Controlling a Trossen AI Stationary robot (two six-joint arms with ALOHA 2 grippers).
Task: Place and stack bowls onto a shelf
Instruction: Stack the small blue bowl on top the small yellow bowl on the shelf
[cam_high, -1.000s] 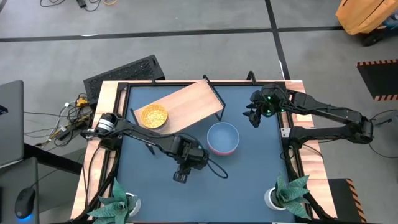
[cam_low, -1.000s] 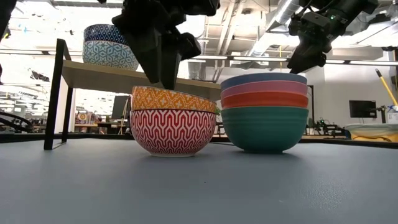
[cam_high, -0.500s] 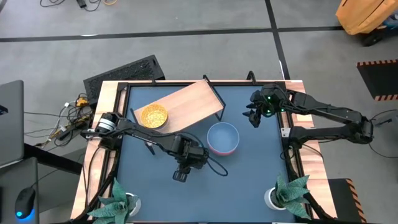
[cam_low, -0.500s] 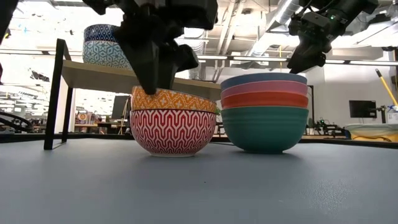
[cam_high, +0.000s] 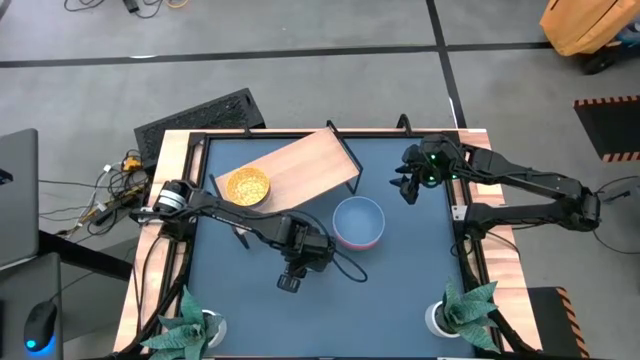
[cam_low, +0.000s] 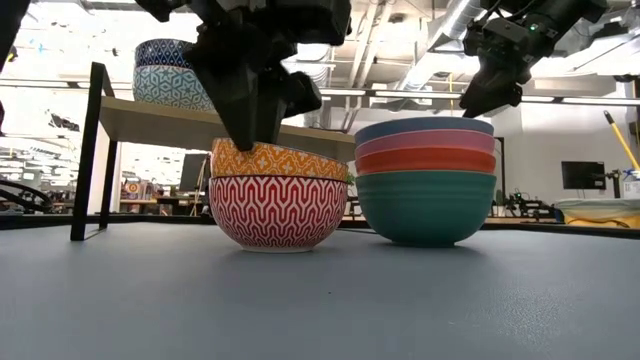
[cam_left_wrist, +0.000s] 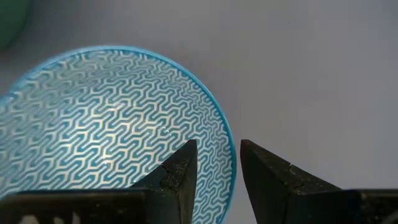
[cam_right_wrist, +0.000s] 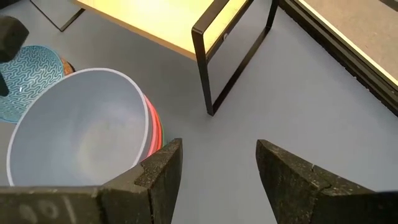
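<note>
— How far along are they?
— Two patterned bowls (cam_low: 176, 72) sit stacked on the light wooden shelf (cam_high: 300, 170). Beside it, six wait in two stacks.
— And the arms?
— The left gripper (cam_left_wrist: 217, 171) straddles the teal-patterned top bowl's (cam_left_wrist: 106, 118) rim, fingers narrowly apart. The right gripper (cam_right_wrist: 214, 165) hangs spread beyond the plain stack (cam_low: 425, 180).

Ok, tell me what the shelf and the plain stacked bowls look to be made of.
Shelf: pale wood-look board with a matte face and faint grain, on thin black legs that look like metal. Plain stacked bowls: smooth solid colours with a soft sheen, so glazed ceramic or melamine; the look leaves that open.
</note>
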